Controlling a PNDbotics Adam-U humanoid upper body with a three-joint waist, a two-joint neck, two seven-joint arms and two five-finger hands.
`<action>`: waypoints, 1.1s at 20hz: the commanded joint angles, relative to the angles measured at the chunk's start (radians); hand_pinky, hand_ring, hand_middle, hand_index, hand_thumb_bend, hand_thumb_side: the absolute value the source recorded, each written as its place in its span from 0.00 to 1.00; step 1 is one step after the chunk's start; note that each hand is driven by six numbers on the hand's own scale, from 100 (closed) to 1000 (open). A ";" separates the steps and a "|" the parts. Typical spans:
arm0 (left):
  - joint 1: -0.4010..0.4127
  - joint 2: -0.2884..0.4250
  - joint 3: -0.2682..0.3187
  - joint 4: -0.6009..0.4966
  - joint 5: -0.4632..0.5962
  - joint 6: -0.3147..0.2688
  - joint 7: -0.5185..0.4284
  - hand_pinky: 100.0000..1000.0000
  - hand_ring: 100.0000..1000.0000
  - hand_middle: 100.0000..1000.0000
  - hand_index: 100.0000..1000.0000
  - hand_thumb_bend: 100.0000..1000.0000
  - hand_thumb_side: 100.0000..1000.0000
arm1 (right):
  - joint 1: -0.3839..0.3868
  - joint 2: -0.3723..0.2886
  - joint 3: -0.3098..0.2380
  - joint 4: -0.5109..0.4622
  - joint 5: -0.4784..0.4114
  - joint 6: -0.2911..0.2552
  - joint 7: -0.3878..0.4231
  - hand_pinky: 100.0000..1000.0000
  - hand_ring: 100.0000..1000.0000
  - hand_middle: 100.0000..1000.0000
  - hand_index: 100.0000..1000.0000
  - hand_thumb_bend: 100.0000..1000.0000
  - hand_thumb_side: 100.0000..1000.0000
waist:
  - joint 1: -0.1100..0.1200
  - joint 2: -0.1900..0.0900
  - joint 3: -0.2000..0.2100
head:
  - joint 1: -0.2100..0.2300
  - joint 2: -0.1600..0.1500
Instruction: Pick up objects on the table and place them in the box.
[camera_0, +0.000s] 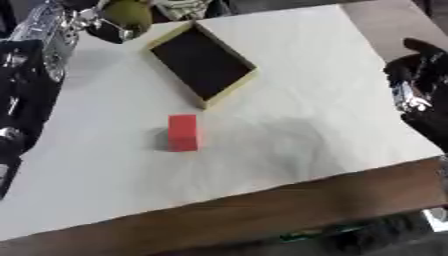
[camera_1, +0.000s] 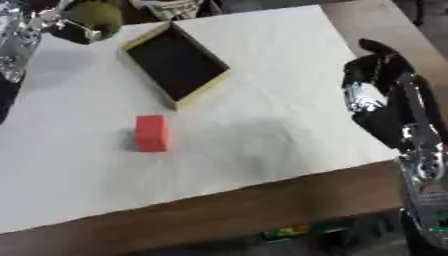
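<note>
**Green fruit held high beside open box, red block alone on the sheet**

Left eye view: Seen at the upper left corner, left hand (camera_0: 112, 27), fingers wrapped round a rounded olive-green fruit (camera_0: 129, 13), held up past the far-left corner of the box (camera_0: 229, 89). Lying askew just below and to the right of those fingers, a shallow box with pale wooden walls and a dark inside, nothing visible in it. Resting well below the fingers, nearer the front of the white sheet (camera_0: 297, 75), a red block (camera_0: 183, 132), apart from the box's near corner, casting a soft shadow to its left. Showing under the sheet's front edge, a brown table (camera_0: 262, 210). No brand, label or writing legible anywhere.

Right eye view: Raised at the right edge, right hand (camera_1: 376, 92), black with silver parts, fingers relaxed and slightly bent, grasping nothing, hanging beside the sheet's right border. Well to the left of those fingers, the red block and the box. Visible at the bottom edge below the table, a small green-and-yellow shape (camera_1: 289, 231), too blurred to read.
</note>
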 joint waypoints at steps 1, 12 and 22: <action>-0.029 -0.012 0.005 0.013 0.002 0.004 0.032 0.65 0.58 0.56 0.73 0.30 0.00 | -0.018 -0.007 0.003 -0.013 -0.010 -0.003 0.009 0.68 0.68 0.58 0.87 0.00 0.38 | -0.002 -0.013 -0.007 | 0.010 0.005; -0.002 -0.073 -0.018 0.044 -0.026 -0.008 0.044 0.80 0.79 0.83 0.92 0.36 0.15 | -0.022 -0.003 0.006 -0.013 -0.014 -0.004 0.017 0.68 0.68 0.58 0.87 0.00 0.38 | 0.002 -0.007 -0.019 | 0.009 0.005; 0.025 -0.008 -0.113 -0.096 0.108 -0.134 -0.078 0.77 0.75 0.77 0.90 0.34 0.23 | -0.013 0.000 -0.001 -0.010 -0.008 -0.003 0.012 0.68 0.68 0.58 0.87 0.00 0.38 | -0.001 -0.023 0.009 | -0.017 0.005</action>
